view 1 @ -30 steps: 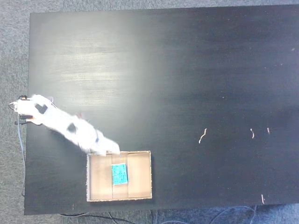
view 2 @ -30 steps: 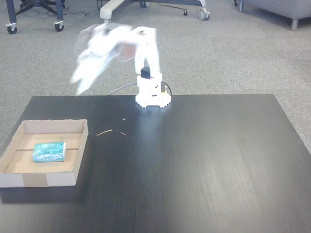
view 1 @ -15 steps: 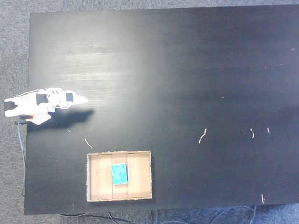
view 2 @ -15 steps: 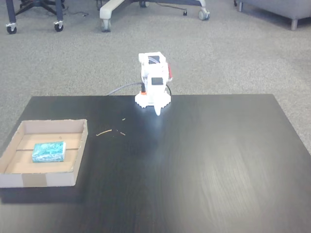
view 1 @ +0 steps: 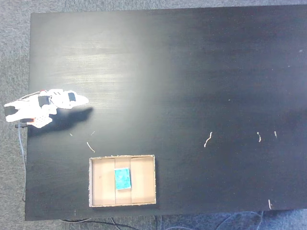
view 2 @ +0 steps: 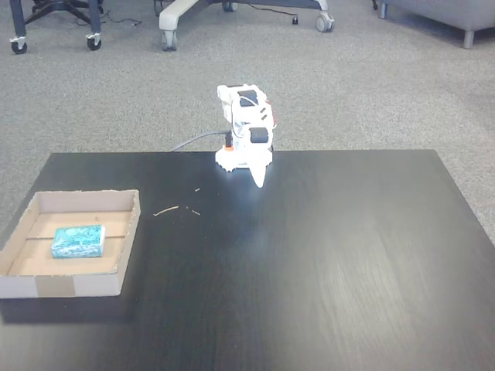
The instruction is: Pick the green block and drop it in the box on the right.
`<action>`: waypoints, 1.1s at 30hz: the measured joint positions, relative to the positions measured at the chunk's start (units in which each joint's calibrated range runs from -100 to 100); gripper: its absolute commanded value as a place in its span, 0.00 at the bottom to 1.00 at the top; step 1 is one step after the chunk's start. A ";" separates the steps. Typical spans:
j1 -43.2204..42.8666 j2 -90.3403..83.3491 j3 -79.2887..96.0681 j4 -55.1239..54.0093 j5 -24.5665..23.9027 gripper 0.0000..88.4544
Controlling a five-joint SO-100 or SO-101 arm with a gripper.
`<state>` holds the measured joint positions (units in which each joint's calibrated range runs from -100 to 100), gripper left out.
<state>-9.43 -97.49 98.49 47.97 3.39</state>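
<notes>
The green block lies flat on the floor of the box, a shallow cardboard tray near the table's edge. My white arm is folded back over its base at the table's edge. Its gripper points down at the tabletop, far from the box, with the fingers together and nothing between them.
The black table carries a few small scraps. Grey carpet surrounds it, with chair legs at the back of one fixed view. A cable runs along the table's edge by the arm's base.
The arm has swung away from the box and folded back over its base. The block stays in the box. In the last half second the gripper shifted only slightly.
</notes>
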 measured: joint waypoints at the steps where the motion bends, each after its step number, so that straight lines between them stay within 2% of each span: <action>1: -0.07 0.00 0.00 0.00 0.20 0.00; 7: -0.82 0.00 0.00 0.00 0.39 0.00; 15: 1.05 0.00 0.00 0.00 -4.00 0.00; 33: 1.65 0.00 0.09 0.00 -4.10 0.00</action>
<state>-7.78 -97.49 98.58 47.97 -0.71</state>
